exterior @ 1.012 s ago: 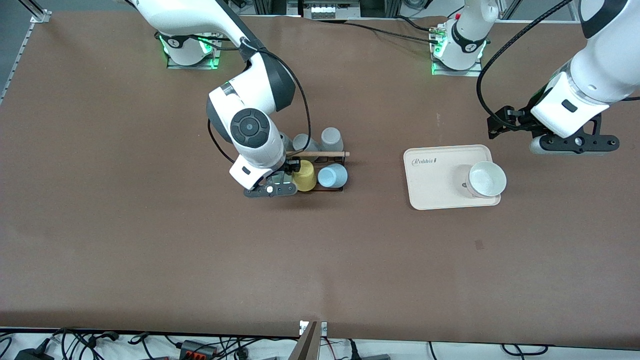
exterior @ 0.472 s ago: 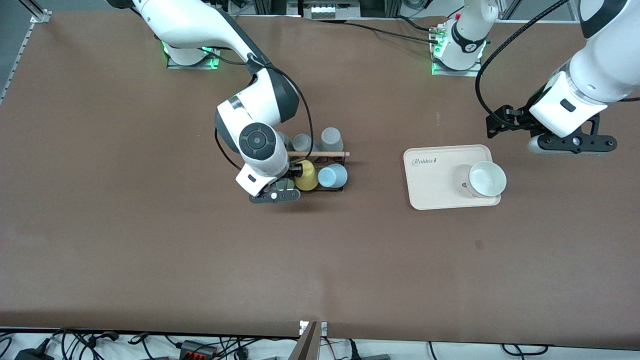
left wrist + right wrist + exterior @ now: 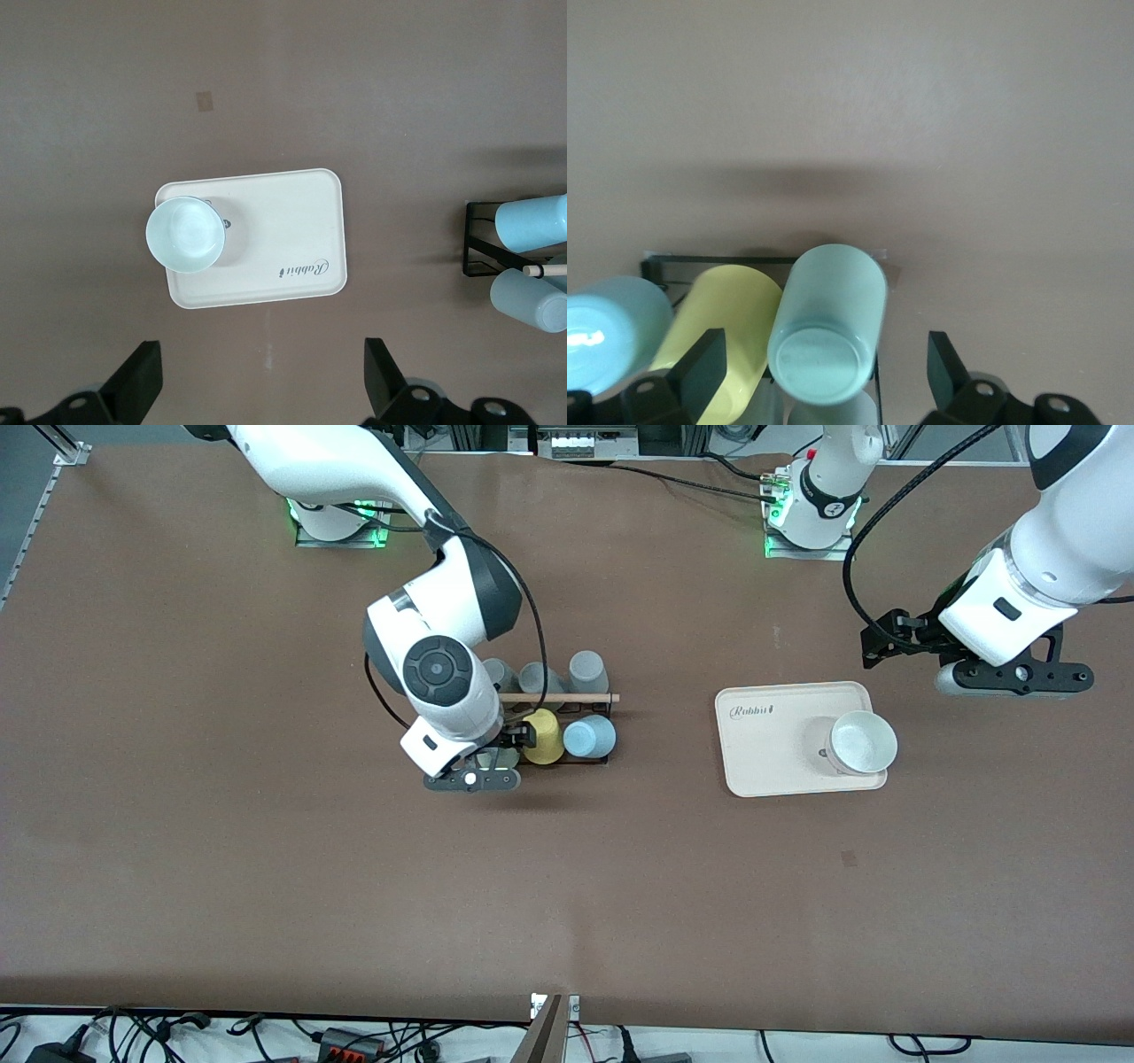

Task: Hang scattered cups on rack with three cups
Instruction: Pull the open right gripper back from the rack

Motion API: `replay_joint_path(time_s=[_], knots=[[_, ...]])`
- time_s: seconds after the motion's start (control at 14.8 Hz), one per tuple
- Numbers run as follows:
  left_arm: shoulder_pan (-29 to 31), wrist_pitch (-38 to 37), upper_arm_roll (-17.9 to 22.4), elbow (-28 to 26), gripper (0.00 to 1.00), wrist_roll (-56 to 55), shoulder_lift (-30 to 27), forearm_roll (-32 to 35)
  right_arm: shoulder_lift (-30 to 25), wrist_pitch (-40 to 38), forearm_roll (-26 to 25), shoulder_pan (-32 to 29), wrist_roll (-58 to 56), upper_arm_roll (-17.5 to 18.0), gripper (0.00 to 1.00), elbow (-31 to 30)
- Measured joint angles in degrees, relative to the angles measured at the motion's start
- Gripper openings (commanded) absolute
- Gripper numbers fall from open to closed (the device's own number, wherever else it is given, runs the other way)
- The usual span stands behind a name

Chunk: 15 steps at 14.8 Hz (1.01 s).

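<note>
With the mint-green cup sitting on the rack beside the yellow cup, I'm holding my right gripper wide over it, prob. retracting next, while my left gripper, also wide, is waiting over the table near the tray.

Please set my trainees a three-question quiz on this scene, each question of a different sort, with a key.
1. True or false: the cream tray has nothing on it.
2. Which cup lies between the open fingers of the right hand? A. yellow B. mint-green C. grey
3. Fill the blank: on the rack, the light blue cup sits beside the ____ cup.

Key
1. False: a pale cup stands upright on it.
2. B, the mint-green cup.
3. The yellow cup.
</note>
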Motion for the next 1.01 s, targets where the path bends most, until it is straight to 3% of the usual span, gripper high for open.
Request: replay_joint_path(time_s=[0.34,0.67,1.01], knots=[[0.0,-0.1,0.0,0.0,1.0,0.1,-0.4,0.0,-1.9,-5.5,-0.7,-5.6,-1.3,-1.1,1.0,6.6],[0.0,-0.1,0.0,0.0,1.0,0.2,-0.4,-0.3,-4.8,-8.0,-0.8,-18.3,-11.1,-1.2,1.0,6.9],[0.0,0.0,0.0,0.0,1.0,0.2,-0.4,-0.7,-7.2,-10.1,-0.8,-25.2,-17.4,-1.2,1.0,7.0]])
